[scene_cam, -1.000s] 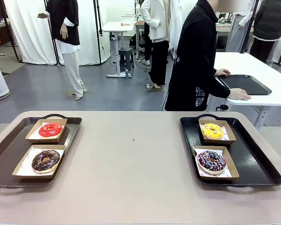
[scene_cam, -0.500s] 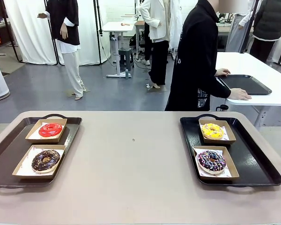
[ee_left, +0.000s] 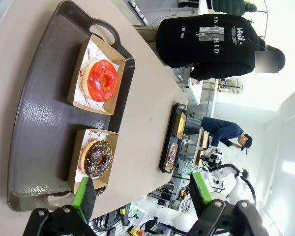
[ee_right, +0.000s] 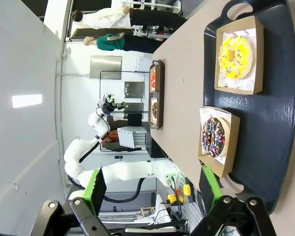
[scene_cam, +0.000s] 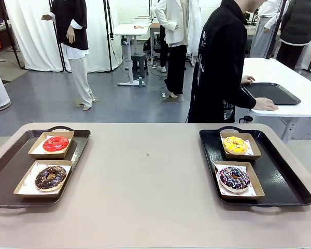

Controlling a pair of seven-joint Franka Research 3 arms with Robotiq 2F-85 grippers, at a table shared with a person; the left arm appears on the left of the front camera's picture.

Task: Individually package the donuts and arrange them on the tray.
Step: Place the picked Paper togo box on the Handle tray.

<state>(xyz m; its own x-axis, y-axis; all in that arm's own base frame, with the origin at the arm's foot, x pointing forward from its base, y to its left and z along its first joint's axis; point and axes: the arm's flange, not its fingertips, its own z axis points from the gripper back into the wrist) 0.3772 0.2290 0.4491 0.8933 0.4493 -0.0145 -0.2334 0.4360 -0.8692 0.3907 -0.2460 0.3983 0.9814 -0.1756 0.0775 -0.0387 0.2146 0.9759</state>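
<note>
Donuts, four, each in its own open brown paper box on white liner paper, two boxes per tray on a beige bench [scene_cam: 150, 187]. Left black tray [scene_cam: 5, 168]: red donut [scene_cam: 56, 143] in the box nearer the far handle, chocolate-glazed donut [scene_cam: 50, 177] in the box nearer the robot's edge of that tray. Right black tray [scene_cam: 285, 181]: yellow donut [scene_cam: 235, 145] toward the far handle, sprinkled dark donut [scene_cam: 234, 178] toward the near edge. Both trays lie flat, well apart, with bare bench between them. Left gripper [ee_left: 142, 194], seen from its wrist camera: jaws spread wide and holding nothing; one green pad shows against the near corner of the chocolate-glazed donut's box, though it is well above the box and not touching it, and the red donut lies farther along the same tray. Right gripper [ee_right: 152, 189], seen from its wrist camera: jaws likewise spread wide and empty; the sprinkled dark donut's box lies just ahead of one green pad, the yellow donut beyond it on the same tray. Person in black clothing [scene_cam: 220, 67] stands beyond the bench's far edge, behind the right tray, turned toward a white side table [scene_cam: 300, 98], both hands on another black tray [scene_cam: 272, 93] there.
</note>
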